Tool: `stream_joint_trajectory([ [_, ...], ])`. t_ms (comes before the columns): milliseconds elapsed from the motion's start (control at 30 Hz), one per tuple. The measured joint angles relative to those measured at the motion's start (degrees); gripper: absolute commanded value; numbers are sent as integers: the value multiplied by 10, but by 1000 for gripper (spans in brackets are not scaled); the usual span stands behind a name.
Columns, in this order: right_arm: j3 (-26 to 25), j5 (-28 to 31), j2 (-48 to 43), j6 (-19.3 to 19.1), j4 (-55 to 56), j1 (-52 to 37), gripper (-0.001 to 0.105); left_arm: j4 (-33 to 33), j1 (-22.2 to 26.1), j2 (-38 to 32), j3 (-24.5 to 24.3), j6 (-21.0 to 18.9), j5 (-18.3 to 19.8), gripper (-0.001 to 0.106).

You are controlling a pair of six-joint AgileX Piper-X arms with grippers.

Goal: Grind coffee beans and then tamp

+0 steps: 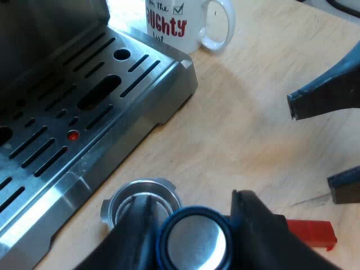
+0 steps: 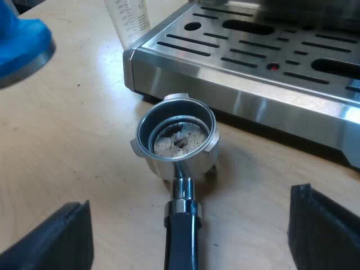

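Right tool (image 2: 188, 205) spread; holder (image 2: 177, 138) basket toward machine (image 2: 253, 104), handle toward tool.

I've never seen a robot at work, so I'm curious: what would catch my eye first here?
A metal holder lies on the table at the machine's front, a few coffee crumbs in it. The left gripper holds a blue tamper near it, and the right gripper stands open with a finger on each side of the holder's dark handle.

My left gripper (image 1: 194, 230) clasped a blue-rimmed, metal-faced tamper (image 1: 194, 243) just beside the round steel holder (image 1: 140, 194), which lay near the machine's slotted steel tray (image 1: 129, 107).
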Motion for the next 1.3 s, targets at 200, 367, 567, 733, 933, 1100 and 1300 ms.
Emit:
stream_joint_trajectory([
  [200,0,0,0,0,0,0,72,-4,0,51,-35,35,-3,0],
  [367,0,0,0,0,0,0,72,-4,0,81,-56,42,-3,0],
  [567,0,0,0,0,0,0,72,-34,0,115,-61,53,-4,0],
  [733,0,0,0,0,0,0,72,-54,0,142,-62,55,4,0],
  [933,0,0,0,0,0,0,72,-67,0,164,-62,55,14,0],
  [1100,0,0,0,0,0,0,72,-74,0,189,-62,55,21,0],
  [1300,0,0,0,0,24,0,72,-74,0,212,-62,55,21,0],
])
